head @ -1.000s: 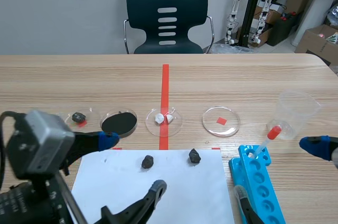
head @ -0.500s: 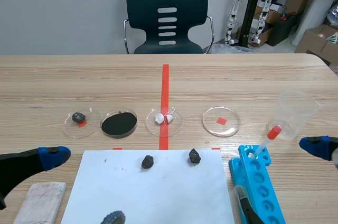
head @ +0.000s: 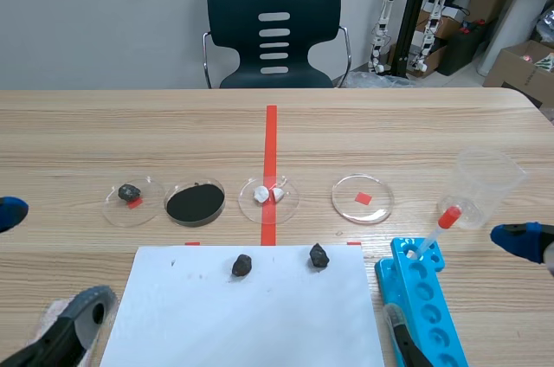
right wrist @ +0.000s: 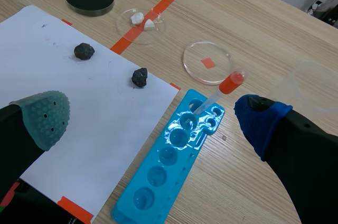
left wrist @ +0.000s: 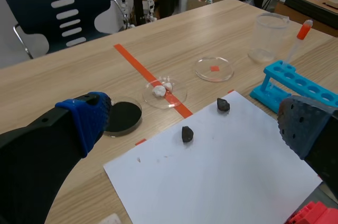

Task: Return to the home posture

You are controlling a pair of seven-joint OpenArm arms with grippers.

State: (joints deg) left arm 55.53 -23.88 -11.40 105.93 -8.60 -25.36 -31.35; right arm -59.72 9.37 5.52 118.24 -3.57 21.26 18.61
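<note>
Left tool (left wrist: 195, 123) released, fingers spread wide, nothing between them: blue pad (left wrist: 87, 115) on one side, grey pad (left wrist: 303, 123) on the other. Well above the near left corner of the table (head: 389, 125), just off the left edge of the sheet of paper (head: 251, 319). Behind the grey-padded finger, a pale block (head: 52, 308), mostly hidden.

Right tool (right wrist: 152, 118) likewise released, grasping nothing. Grey-green pad (right wrist: 45, 115) on the paper's side, blue pad (right wrist: 259, 118) out past the blue rack (right wrist: 169, 155). Well above the near right of the table, rack lying below the spread fingers.

On the paper, near its far edge, a dark lump (head: 241, 265) and a second lump (head: 319, 254), apart from each other.

Beyond the paper, four clear dishes in a row across the table:
- a small-stone dish (head: 112, 207) holding a dark bit on a red mark
- a black-powder dish (head: 196, 202)
- a white-bits dish (head: 290, 202) sitting on the tape line (head: 271, 133)
- a plain dish (head: 362, 211) over a red square

Rack just beside the paper's right edge, lengthwise toward the robot. Dropper (head: 437, 228) tilted in the rack's far end hole, red bulb up, leaning toward the clear cup (head: 487, 178). Cup upright, near the rack's far end.

Past the far side of the table, a dark chair (head: 274, 29).
</note>
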